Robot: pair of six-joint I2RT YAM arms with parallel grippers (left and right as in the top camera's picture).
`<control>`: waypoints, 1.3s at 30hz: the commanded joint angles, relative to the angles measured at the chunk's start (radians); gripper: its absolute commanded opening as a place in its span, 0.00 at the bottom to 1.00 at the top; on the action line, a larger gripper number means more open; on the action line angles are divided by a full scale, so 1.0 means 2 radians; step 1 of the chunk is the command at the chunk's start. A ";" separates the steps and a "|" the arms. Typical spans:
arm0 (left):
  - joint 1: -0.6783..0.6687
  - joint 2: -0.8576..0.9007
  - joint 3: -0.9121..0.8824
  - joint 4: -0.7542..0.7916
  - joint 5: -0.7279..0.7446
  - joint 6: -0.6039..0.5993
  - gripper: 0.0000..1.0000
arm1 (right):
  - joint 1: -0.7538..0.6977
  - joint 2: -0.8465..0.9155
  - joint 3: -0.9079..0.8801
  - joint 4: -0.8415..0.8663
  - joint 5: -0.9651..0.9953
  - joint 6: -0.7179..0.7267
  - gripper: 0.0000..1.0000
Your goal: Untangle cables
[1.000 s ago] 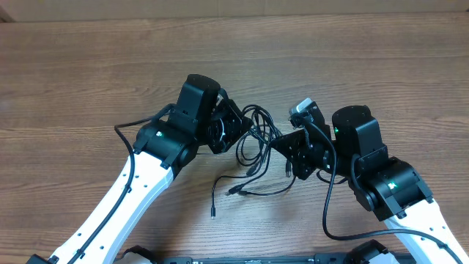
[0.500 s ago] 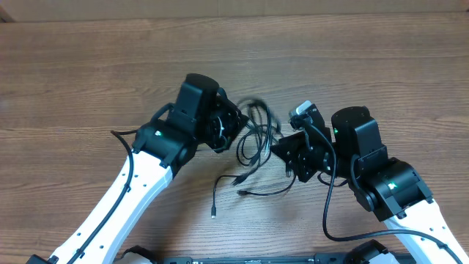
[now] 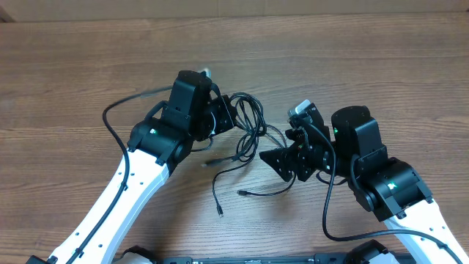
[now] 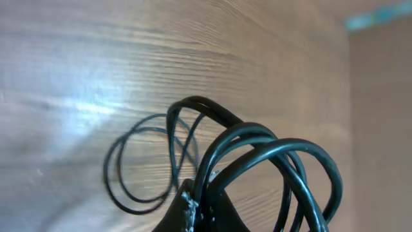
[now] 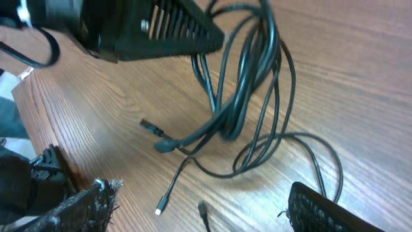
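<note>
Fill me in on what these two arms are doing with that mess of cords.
They are untangling thin black cables on a wooden table. The left gripper is shut on the coiled part, holding its loops up. The right gripper stands open beside the trailing strands, gripping nothing. Loose ends, one with a small plug, lie flat on the table.

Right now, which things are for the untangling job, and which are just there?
For the job:
- the thin black cables
- the left jaws, shut on the looped bundle
- the right jaws, open near the loose ends

Just there:
- the wooden table
- the thick black cords fixed to the robot arms
</note>
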 commanded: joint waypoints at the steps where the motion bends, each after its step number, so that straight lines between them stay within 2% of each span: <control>1: -0.001 -0.007 0.007 0.007 0.044 0.160 0.04 | -0.001 -0.004 -0.001 0.012 0.001 -0.001 0.84; 8: -0.002 -0.007 0.007 0.032 0.090 0.169 0.04 | -0.001 -0.004 -0.001 0.020 0.001 -0.001 0.78; 12: -0.011 -0.007 0.007 0.055 0.110 0.169 0.04 | -0.001 0.003 -0.001 0.020 0.001 0.000 0.70; 16: -0.028 -0.007 0.007 0.069 0.109 0.170 0.04 | -0.001 0.010 -0.001 0.020 0.001 0.000 0.50; 17: -0.031 -0.007 0.007 0.071 0.107 0.169 0.04 | -0.001 0.011 -0.001 0.020 0.001 0.000 0.42; 20: -0.034 -0.007 0.007 0.072 0.095 0.169 0.04 | -0.001 0.011 -0.001 0.018 0.001 0.000 0.25; 23: -0.034 -0.007 0.007 0.069 0.075 0.163 0.04 | -0.001 0.011 -0.001 0.014 0.001 -0.001 0.15; 30: -0.033 -0.007 0.007 0.060 0.019 0.097 0.04 | -0.001 0.011 -0.001 0.008 0.001 -0.001 0.05; 39: -0.033 -0.007 0.007 0.004 -0.087 -0.079 0.04 | -0.001 0.011 -0.001 0.007 0.001 -0.001 0.04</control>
